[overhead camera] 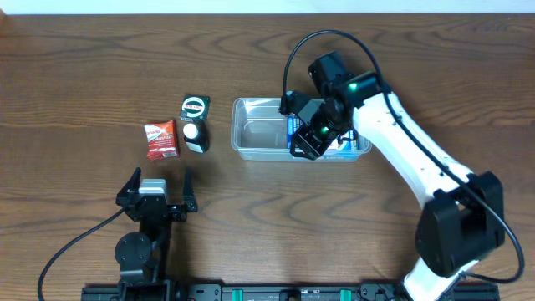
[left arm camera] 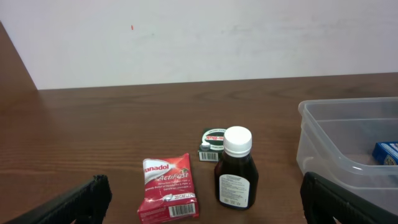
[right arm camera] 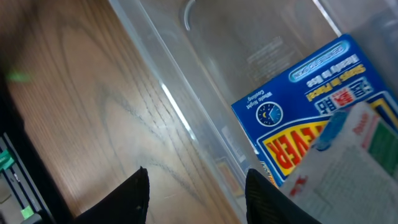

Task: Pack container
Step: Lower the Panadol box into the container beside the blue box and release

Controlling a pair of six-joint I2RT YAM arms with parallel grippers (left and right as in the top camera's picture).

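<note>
left gripper: raised above the near edge of the table, its two dark fingers standing spread wide with nothing between them.
red sachet: lying flat just ahead of that gripper, white lettering facing up and a barcode showing along its near edge.
brown bottle: standing upright just to the right of the sachet, wearing a white screw cap and a white label; i cannot tell whether the two are touching.
green box: resting just behind the bottle and a little to its left, small, with a round green and white mark on top.
container: lying on the table to the right of those three items and well apart from the left gripper, its long side running left to right, its left half showing bare clear floor.
right gripper: hanging over the near wall of the container toward its right half, dark fingers parted and pinching nothing, the clear wall passing under the gap.
blue box: lying inside the container at its right end, showing yellow and red print.
white box: overlapping the blue box's edge inside the container, its green and red print too blurred to read.
right arm: slanting in from the near right corner, white, a green light glowing near its wrist.
</note>
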